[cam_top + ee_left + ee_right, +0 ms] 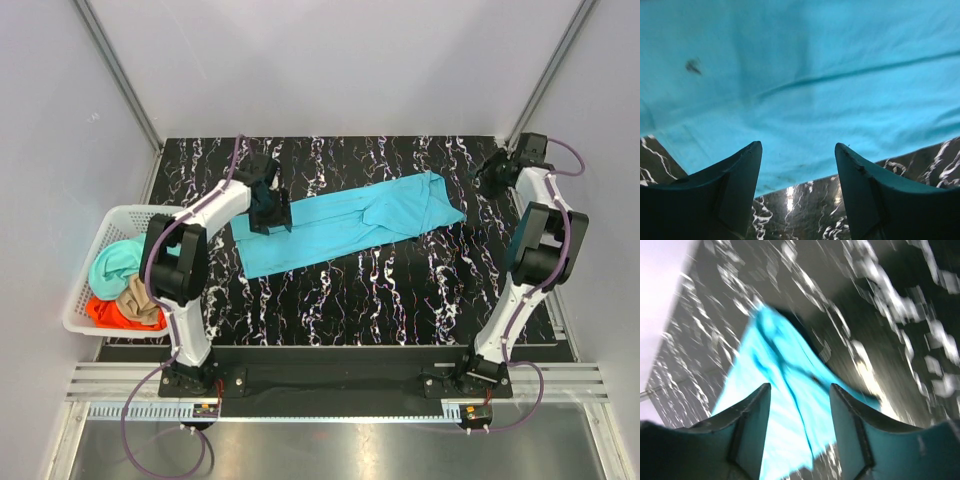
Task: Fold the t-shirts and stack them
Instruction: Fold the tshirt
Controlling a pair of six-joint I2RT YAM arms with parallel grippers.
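The bright cyan t-shirt lies as a long folded strip across the middle of the black marbled table; it fills the left wrist view and shows blurred in the right wrist view. My left gripper is open and empty, low over the strip's left end, with the cloth's edge between its fingertips. My right gripper is open and empty, apart from the shirt, off its right end near the back right of the table. Mint-teal, tan and orange-red t-shirts lie in the basket.
A white plastic lattice basket stands at the left edge of the table. White walls close in the table at the back and sides. Bare black marbled table lies in front of the cyan shirt.
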